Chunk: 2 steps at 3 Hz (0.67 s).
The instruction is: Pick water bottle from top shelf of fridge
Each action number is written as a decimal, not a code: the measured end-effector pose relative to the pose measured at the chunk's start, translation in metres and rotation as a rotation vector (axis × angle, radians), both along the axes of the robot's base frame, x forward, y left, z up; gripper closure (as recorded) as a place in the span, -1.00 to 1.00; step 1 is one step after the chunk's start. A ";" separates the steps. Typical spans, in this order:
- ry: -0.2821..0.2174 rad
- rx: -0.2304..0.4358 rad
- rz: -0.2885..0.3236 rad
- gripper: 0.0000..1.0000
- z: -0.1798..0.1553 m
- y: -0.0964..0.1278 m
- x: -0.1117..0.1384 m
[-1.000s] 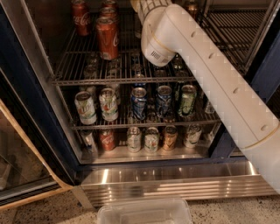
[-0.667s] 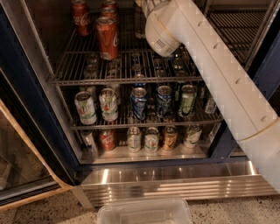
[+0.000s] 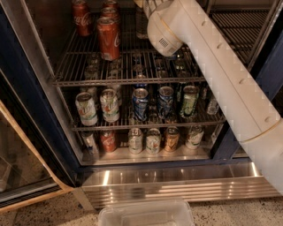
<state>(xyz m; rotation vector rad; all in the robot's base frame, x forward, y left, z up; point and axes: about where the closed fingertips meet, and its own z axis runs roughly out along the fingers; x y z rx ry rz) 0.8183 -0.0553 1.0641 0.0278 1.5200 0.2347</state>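
The reach is under way: the gripper (image 3: 142, 3) hangs over the top shelf (image 3: 88, 66), just beside the water bottle (image 3: 141, 26). Whether the claw is open or closed cannot be told. The next move probably calls for a square clasp on the bottle.

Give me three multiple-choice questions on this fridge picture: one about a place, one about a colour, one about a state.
1. Where is the gripper?
A. at the picture's top edge, above the top shelf
B. at the lowest rack
C. down at the floor

2. What colour are the cans on the top shelf?
A. green
B. red
C. yellow

3. The fridge door is:
A. shut
B. open
C. covered by a cloth

Answers:
1 A: the arm runs up to there, near the water bottle.
2 B: they are red cola cans.
3 B: the door is swung out left, so the racks are bare to view.
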 end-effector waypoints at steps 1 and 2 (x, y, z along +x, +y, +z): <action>0.000 -0.001 0.000 -0.32 0.000 0.000 0.000; -0.004 -0.021 0.015 -0.28 0.002 0.009 0.001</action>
